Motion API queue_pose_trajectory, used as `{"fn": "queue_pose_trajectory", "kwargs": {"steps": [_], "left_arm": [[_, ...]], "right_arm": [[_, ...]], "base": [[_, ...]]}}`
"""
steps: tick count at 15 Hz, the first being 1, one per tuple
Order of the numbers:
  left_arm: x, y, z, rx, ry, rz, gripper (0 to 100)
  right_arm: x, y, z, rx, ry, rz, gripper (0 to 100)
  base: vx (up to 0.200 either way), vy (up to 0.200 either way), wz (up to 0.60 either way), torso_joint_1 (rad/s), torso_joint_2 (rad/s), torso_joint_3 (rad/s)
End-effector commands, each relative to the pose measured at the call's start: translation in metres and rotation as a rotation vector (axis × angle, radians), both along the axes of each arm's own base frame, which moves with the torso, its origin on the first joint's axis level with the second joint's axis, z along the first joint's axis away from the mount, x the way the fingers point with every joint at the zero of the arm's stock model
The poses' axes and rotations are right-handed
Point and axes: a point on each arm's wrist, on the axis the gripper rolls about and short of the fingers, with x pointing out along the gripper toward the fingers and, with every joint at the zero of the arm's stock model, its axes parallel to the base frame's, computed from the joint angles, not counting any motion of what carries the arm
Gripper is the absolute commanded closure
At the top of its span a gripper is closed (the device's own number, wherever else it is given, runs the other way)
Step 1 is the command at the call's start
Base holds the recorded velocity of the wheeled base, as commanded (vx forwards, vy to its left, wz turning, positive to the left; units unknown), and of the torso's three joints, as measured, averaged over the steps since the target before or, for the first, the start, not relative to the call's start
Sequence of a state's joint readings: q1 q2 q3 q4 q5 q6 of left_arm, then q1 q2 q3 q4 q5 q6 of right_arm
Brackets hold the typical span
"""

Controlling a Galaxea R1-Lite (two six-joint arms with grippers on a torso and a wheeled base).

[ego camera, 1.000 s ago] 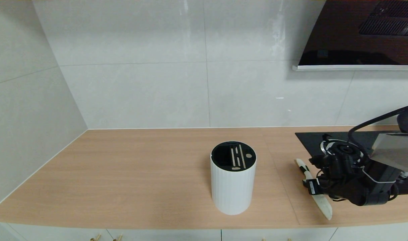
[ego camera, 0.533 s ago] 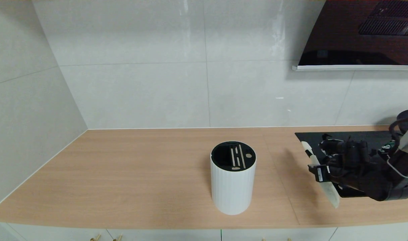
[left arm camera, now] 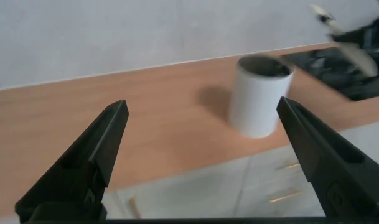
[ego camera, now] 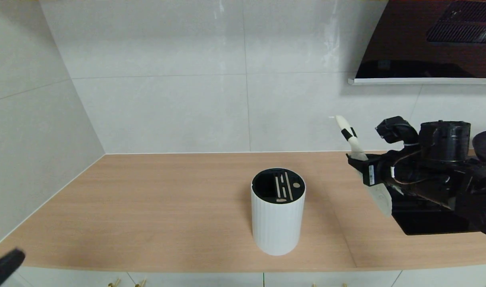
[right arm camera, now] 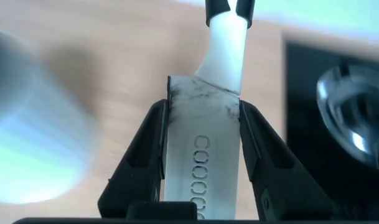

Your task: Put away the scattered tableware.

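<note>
Knife [ego camera: 380, 198] | blade printed | right end effector [right arm camera: 203, 118] clamps it | left end effector [left arm camera: 201, 109] spread

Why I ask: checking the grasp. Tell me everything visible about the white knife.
The white knife has a matte blade with dark smudges and a white handle with a black band. It hangs tilted above the counter, handle up, tip down, touching nothing but the right gripper, whose jaws are shut on the blade.

White knife [ego camera: 380, 198], black band on handle: off the table, tilted, handle up toward the back edge, blade down, clamped mid-length in the right gripper [ego camera: 370, 174] fingers [right arm camera: 142, 162], over the table's right part. White ribbed holder [ego camera: 277, 223], black slotted top: upright, mid-table, nearer the front edge.
</note>
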State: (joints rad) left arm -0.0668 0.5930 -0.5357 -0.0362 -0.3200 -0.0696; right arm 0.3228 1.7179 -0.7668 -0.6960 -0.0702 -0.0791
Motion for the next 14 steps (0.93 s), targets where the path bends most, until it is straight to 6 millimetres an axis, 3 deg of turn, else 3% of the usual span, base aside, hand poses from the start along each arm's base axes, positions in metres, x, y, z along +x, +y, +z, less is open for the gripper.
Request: {"fn": "queue_pose_trajectory", "kwargs": {"steps": [1, 2, 3, 7, 11, 14], "left_arm": [[0.117, -0.048, 0.027, -0.184, 0.165, -0.294, 0], [0.135, -0.071, 0.024, -0.309, 0.203, -0.379, 0], [0.146, -0.081, 0.016, -0.343, 0.221, -0.41, 0], [0.19, -0.12, -0.007, -0.326, 0.351, -0.518, 0], [0.231, -0.172, -0.029, -0.354, 0.341, -0.617, 0], [0.239, -0.18, -0.031, -0.377, 0.29, -0.63, 0]], "right_arm": [[-0.029, 0.013, 0.04, 0.042, -0.121, 0.064, 100], [-0.043, 0.022, 0.048, 0.055, -0.145, 0.111, 100], [-0.054, 0.031, 0.048, 0.057, -0.14, 0.148, 100], [-0.089, 0.061, 0.052, 0.055, -0.125, 0.261, 100], [-0.094, 0.081, 0.043, 0.09, -0.068, 0.319, 100], [-0.097, 0.096, 0.033, 0.113, -0.018, 0.356, 100]], "base": [[0.0, 0.0, 0.0, 0.0, 0.0, 0.0], [0.0, 0.0, 0.0, 0.0, 0.0, 0.0], [0.0, 0.0, 0.0, 0.0, 0.0, 0.0], [0.0, 0.0, 0.0, 0.0, 0.0, 0.0], [0.0, 0.0, 0.0, 0.0, 0.0, 0.0], [0.0, 0.0, 0.0, 0.0, 0.0, 0.0]]}}
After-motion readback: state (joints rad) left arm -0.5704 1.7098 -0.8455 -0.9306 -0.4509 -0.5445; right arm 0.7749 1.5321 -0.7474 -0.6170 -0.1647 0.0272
